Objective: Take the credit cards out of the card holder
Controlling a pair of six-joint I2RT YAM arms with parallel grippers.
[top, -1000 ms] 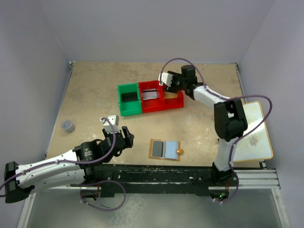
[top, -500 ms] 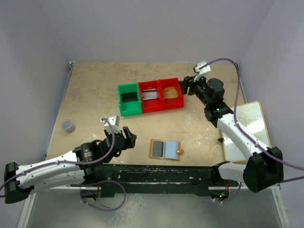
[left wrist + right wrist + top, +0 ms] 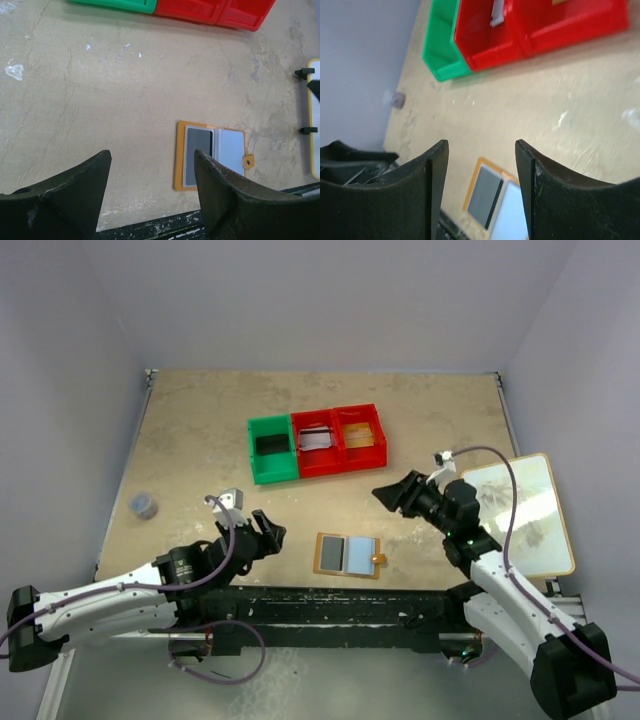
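Right gripper [image 3: 388, 495] brought back from the red plastic bins [image 3: 362, 460] toward the open orange-tan bifold card holder [image 3: 347, 554], laid flat between both arms; jaws parted, empty. Left gripper [image 3: 268, 531] likewise. One dark grey card [image 3: 198, 155] is seen still pocketed.

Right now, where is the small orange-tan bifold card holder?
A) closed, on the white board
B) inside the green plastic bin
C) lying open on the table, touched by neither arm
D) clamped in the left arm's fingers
C: the orange-tan bifold card holder lies open on the tan table, apart from the left fingers and the right fingers, both spread and empty.
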